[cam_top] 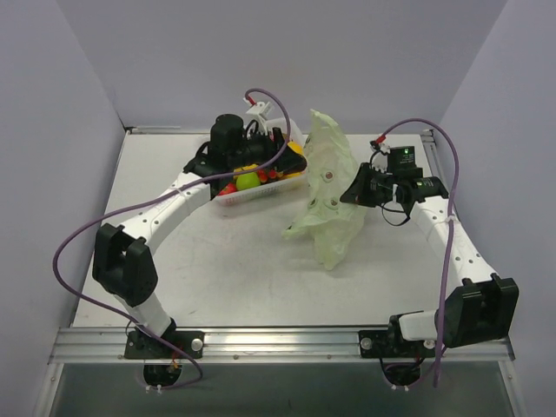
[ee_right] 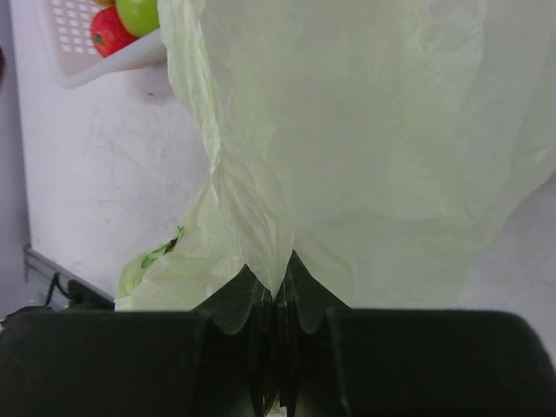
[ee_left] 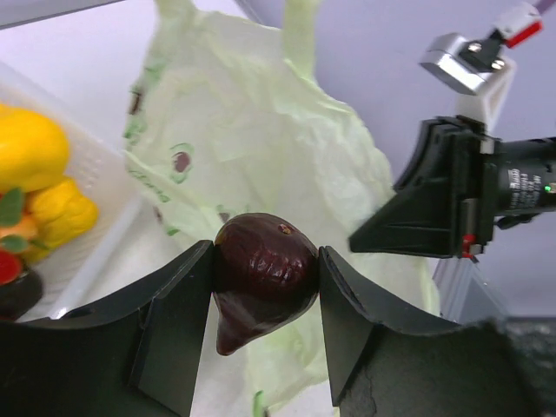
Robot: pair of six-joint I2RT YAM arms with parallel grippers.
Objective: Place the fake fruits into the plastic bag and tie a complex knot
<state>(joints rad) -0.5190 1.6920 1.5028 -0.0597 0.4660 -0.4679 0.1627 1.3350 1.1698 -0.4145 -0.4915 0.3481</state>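
My left gripper (ee_left: 265, 263) pinched a dark purple fruit (ee_left: 261, 291) just right of the white basket (ee_left: 91, 252). My right gripper (ee_right: 276, 291) was clamped on the bag (ee_right: 365, 130), which stood up close behind the fruit.

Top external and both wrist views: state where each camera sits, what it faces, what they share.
Top external: above and behind the robot, looking down on the table; left arm and right arm show.
Left wrist: on the left arm, facing the plastic bag past the left gripper, shut on a dark purple fruit.
Right wrist: on the right arm, facing the bag along the right gripper, shut on it.
Shared: all three show the bag and white basket; left wrist sees the right gripper.
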